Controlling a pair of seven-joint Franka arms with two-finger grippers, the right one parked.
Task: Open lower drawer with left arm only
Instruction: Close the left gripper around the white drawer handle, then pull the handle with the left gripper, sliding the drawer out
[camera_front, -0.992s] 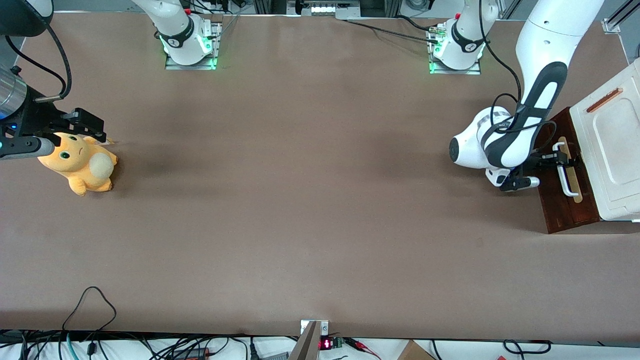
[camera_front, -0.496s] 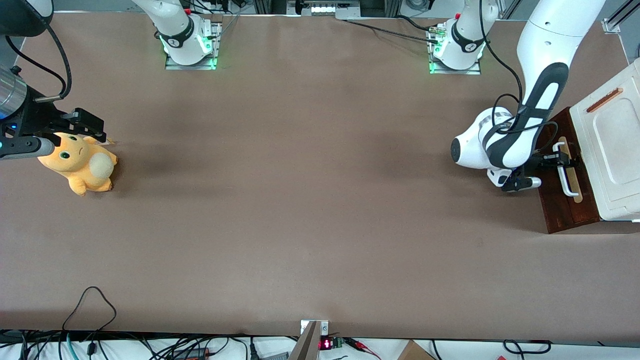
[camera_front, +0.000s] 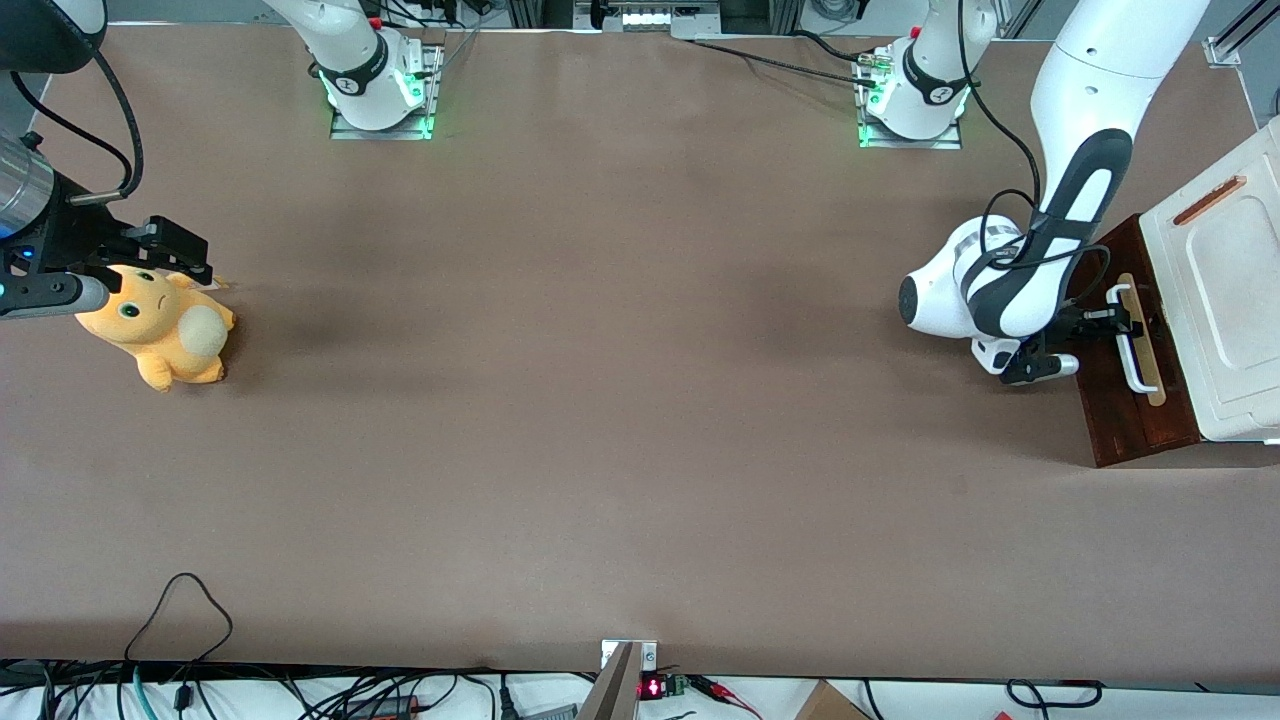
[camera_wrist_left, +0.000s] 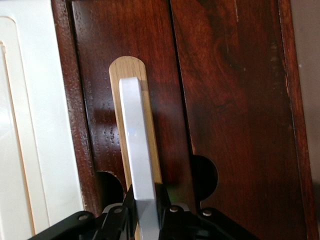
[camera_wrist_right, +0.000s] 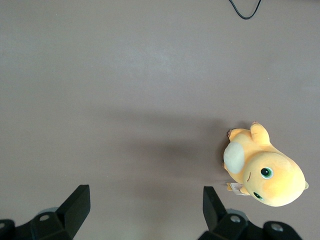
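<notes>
The lower drawer (camera_front: 1130, 420) shows its dark reddish-brown front under the cream-white cabinet top (camera_front: 1225, 300), at the working arm's end of the table. Its white loop handle (camera_front: 1132, 355) sits on a pale wood strip (camera_wrist_left: 125, 75). The left arm (camera_front: 1010, 290) reaches in from in front of the drawer. Its black gripper (camera_front: 1118, 318) is at the handle's end farther from the front camera. In the left wrist view the gripper (camera_wrist_left: 146, 210) is shut on the handle (camera_wrist_left: 137, 150), with a finger (camera_wrist_left: 165, 197) pressed to each side. None of the drawer's inside shows.
The cabinet stands at the table's edge. An orange plush toy (camera_front: 160, 325) lies at the parked arm's end of the table. Cables (camera_front: 180, 600) trail along the table's edge nearest the front camera. The arm bases (camera_front: 910, 90) stand along the edge farthest from it.
The left arm's wrist and gripper have shifted very slightly away from the cabinet. The drawer front has not visibly moved.
</notes>
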